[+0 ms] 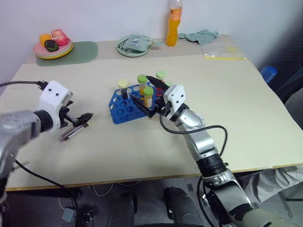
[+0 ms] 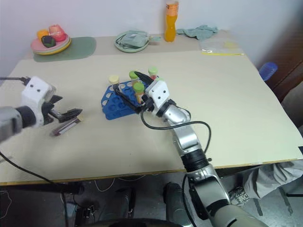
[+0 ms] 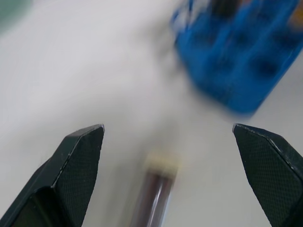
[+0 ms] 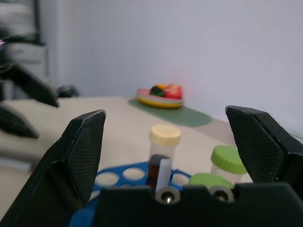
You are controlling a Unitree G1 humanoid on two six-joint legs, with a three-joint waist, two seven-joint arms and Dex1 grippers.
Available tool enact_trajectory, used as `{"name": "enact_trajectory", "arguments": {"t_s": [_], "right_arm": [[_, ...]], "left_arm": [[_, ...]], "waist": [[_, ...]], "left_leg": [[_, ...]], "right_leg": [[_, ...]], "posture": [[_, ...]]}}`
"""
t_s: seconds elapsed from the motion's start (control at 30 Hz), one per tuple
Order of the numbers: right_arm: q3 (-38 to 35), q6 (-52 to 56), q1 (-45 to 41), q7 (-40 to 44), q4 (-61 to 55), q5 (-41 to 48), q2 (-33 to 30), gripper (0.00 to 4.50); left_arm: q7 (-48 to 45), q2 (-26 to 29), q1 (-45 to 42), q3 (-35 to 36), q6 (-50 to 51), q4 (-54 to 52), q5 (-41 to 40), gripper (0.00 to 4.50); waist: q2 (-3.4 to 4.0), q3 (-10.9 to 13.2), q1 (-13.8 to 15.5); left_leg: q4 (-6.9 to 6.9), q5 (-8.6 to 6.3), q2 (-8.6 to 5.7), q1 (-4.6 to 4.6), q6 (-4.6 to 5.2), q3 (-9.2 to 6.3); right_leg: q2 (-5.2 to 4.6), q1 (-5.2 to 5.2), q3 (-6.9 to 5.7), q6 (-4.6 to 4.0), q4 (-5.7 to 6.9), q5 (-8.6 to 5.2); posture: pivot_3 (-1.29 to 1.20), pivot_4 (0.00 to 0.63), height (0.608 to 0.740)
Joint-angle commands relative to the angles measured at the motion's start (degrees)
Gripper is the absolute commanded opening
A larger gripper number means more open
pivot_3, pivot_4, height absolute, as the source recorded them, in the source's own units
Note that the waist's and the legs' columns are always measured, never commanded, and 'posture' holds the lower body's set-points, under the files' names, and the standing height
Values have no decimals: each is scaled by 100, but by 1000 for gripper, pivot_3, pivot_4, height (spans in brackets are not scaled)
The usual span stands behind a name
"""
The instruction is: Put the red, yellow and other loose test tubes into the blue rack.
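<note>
Working down from the worktop [image 1: 246, 123]: blue rack [image 1: 124, 109] at centre with five capped tubes standing in it, right gripper [image 1: 147, 93] hovering over them, fingers spread wide and empty. Left gripper [image 1: 81, 119], fingers apart, poised above the last loose tube [image 1: 73, 133], lying flat just left of the rack. Best lowered squarely astride the tube's middle, pinched gently, then raised upright before seeking a free hole.
</note>
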Motion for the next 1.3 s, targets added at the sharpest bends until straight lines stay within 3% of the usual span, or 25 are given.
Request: {"name": "enact_trajectory", "arguments": {"t_s": [0.03, 0.13, 0.23, 0.33, 0.43, 0.6, 0.63, 0.7, 0.8, 0.9, 1.03, 1.07, 1.17, 1.27, 1.3], "right_arm": [[22, 511, 47, 519, -759, 362, -308, 4479], [-10, 1105, 133, 949, -1253, 740, -682, 4479], [-2, 1576, 337, 1276, -1793, 1001, -1056, 4479], [57, 1715, 507, 1272, -2036, 972, -1168, 4479], [84, 1819, 638, 1197, -2196, 913, -1191, 4500], [72, 2027, 753, 937, -2414, 954, -1075, 4500], [74, 2065, 774, 901, -2460, 957, -1072, 4500], [62, 2126, 817, 852, -2532, 964, -1084, 4500], [3, 2155, 949, 848, -2571, 940, -1195, 4500], [-83, 2183, 1035, 789, -2496, 888, -1289, 4500], [-190, 2146, 1107, 589, -2211, 730, -1366, 4500], [-209, 2122, 1120, 544, -2136, 698, -1362, 4500], [-225, 2015, 1141, 461, -1900, 598, -1320, 4500], [-197, 1920, 1130, 392, -1725, 478, -1282, 4500], [-193, 1892, 1121, 378, -1684, 441, -1279, 4500]], "left_arm": [[-948, 684, -559, -1161, 147, 682, 299, 4500], [-1721, 876, -1199, -2175, -460, 1257, 928, 4500], [-2418, 727, -1906, -3209, -1136, 2095, 1816, 4500], [-2902, 484, -2290, -3741, -1599, 2783, 2378, 4500], [-3200, 117, -2648, -4002, -1855, 3462, 2805, 3572], [-3497, -124, -2683, -3999, -2243, 4027, 3176, 946], [-3464, -97, -2643, -3860, -2337, 4082, 3182, 736], [-3411, -24, -2609, -3511, -2502, 4164, 3090, 736], [-3115, -87, -2361, -1870, -2899, 4042, 2156, 736], [-1980, -771, -1440, 301, -4457, 2896, 1552, 736], [-491, -2197, -590, 1372, -3593, 541, 574, 736], [9, -2699, -434, 1375, -3570, -47, 465, 736], [1374, -4001, 96, 380, -4126, -1332, 1499, 736], [2615, -4975, 492, -1038, -4896, -1350, 3102, 736], [2899, -5307, 581, -1296, -4957, -1243, 3279, 736]], "waist": [[0, 1, -27], [0, 2, -33], [-1, 1, 36], [-1, 1, 34], [-4, 3, 44], [-10, 6, 30], [-11, 5, 30], [-11, 5, 34], [-20, 9, 42], [-24, 10, 60], [-25, 8, 97], [-27, 6, 123], [-32, 3, 215], [-34, 1, 235], [-33, 0, 234]], "left_leg": [[0, 0, 1, -2, 0, -1], [2, 0, 1, -4, 0, 0], [6, 0, 1, -9, 0, 0], [7, 0, 1, -9, 0, 5], [9, 1, 1, -10, 1, 4], [13, 0, 2, -14, 1, 4], [12, 0, 2, -13, 1, 4], [13, 0, 2, -13, 1, 2], [13, 0, 3, -15, 1, 0], [18, 0, 6, -21, 1, -3], [25, 0, 4, -21, 0, -1], [28, 0, 1, -21, 0, 2], [41, 0, -5, -20, 0, 4], [44, 0, -16, -19, -1, 4], [44, 0, -16, -15, -1, 6]], "right_leg": [[2, 0, -1, 0, 1, -1], [2, 0, -1, 0, 1, -1], [3, -2, -3, -1, 0, -1], [3, -2, 0, 0, -1, -1], [4, -3, -1, 0, 2, -2], [3, -5, 0, 1, 1, -1], [2, -5, 0, 1, 2, -1], [2, -6, 0, 1, 2, -2], [1, -8, -1, 1, 3, -1], [-10, -10, -4, 2, 1, -1], [-33, -7, -2, 6, 2, 1], [-33, -2, -2, 8, -1, 2], [-33, 6, 0, 16, 0, 6], [-29, 8, 4, 18, 1, 9], [-27, 8, 6, 17, 2, 10]], "posture": [[0, 150, 740], [0, 150, 740], [0, 150, 740], [0, 150, 740], [0, 150, 740], [0, 150, 740], [0, 150, 740], [0, 150, 740], [0, 150, 740], [0, 150, 740], [0, 150, 740], [0, 150, 740], [0, 150, 740], [0, 150, 740], [0, 150, 740]]}}
